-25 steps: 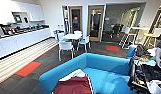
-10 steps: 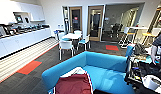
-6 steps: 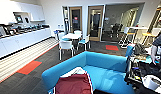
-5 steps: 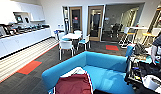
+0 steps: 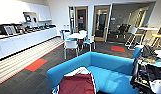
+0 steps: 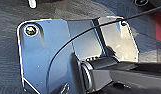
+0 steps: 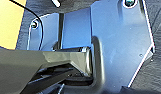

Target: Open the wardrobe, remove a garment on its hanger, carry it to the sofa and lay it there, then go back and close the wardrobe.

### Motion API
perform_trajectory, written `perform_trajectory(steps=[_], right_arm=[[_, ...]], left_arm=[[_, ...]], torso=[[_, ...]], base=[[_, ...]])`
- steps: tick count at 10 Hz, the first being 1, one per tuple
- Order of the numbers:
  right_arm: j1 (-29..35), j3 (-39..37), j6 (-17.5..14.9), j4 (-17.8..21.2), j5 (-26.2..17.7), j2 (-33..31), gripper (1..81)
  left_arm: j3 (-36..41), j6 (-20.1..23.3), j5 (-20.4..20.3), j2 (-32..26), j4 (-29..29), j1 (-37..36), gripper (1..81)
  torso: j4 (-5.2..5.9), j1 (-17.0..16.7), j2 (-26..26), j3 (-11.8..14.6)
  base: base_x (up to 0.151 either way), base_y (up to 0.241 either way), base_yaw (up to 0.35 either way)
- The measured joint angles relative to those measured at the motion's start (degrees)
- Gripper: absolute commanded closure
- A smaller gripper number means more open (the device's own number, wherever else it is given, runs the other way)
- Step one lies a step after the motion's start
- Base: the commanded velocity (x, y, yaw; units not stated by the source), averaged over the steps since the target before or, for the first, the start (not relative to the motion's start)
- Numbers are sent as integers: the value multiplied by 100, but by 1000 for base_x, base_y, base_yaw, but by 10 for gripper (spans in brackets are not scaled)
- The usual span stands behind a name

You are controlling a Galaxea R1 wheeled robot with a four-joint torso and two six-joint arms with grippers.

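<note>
The blue sofa (image 5: 108,70) sits just ahead of me, its low back toward the far room. The maroon garment (image 5: 77,83) lies on the sofa's near left end, over the rounded arm, with a white sleeve showing at its far edge. Beyond the sofa stand white chairs (image 5: 71,46) around a small table (image 5: 76,36), and a long white surface (image 5: 26,40) with appliances runs along the left wall. Red patches (image 5: 36,64) mark the dark carpet. Whether my jaws are released or clenched on either arm, I cannot tell.
</note>
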Motion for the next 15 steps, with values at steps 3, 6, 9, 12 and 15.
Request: perform_trajectory(steps=[3,6,9,12,15], right_arm=[[37,-33,-2,0,11,2,10],[6,-61,-17,-7,-46,15,10],[26,-85,-17,-7,-49,17,10],[24,-94,-17,-7,-71,13,10],[-5,-96,-17,-9,-138,28,10]], left_arm=[[-28,39,49,20,2,26,10],[-33,155,306,65,2,12,10],[-33,193,315,116,2,28,10],[-35,273,325,141,0,30,10],[-157,276,361,251,0,41,10]], torso=[[-2,0,0,0],[-2,0,0,0],[-2,0,0,0],[-2,0,0,0],[-2,0,0,22]], base=[[0,0,305],[0,0,335],[0,0,350],[0,0,350],[0,0,350]])
